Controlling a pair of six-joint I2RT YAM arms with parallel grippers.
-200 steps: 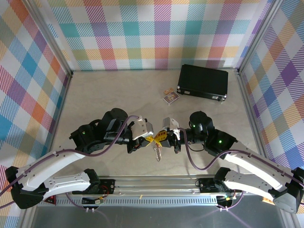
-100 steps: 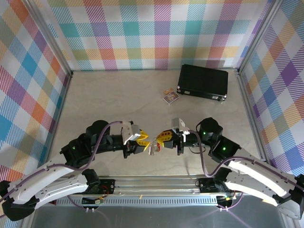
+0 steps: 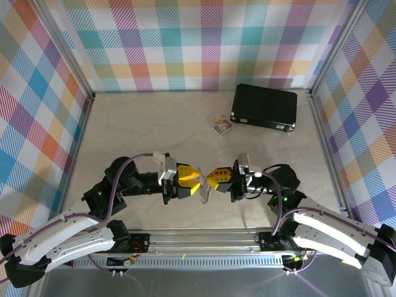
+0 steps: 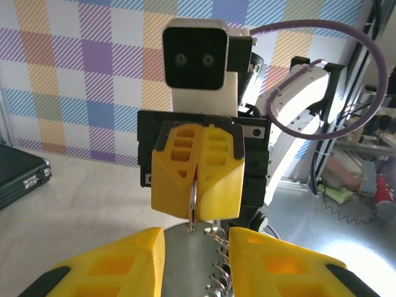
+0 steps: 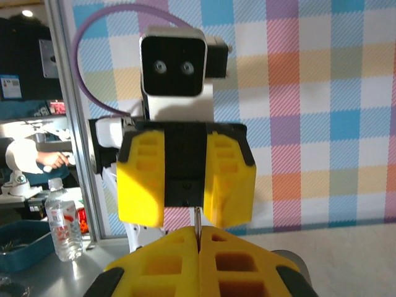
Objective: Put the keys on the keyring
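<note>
Keyring [image 4: 193, 204] hangs above the desk [image 3: 154, 130], pinched by the right tool [image 3: 212, 180], which is closed tight on it. The left tool [image 3: 193, 184] is parted a little, with its fingers [image 4: 124, 266] on each side of the chain [image 4: 218, 266], gripping nothing. I think the ring is being lined up. Next, the left tool must close gently on it.

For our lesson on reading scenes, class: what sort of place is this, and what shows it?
Most likely a robot test cell: a left arm and right arm bolted at the near edge of a table, checked panels walling it in, and a keyring held up between them.
</note>
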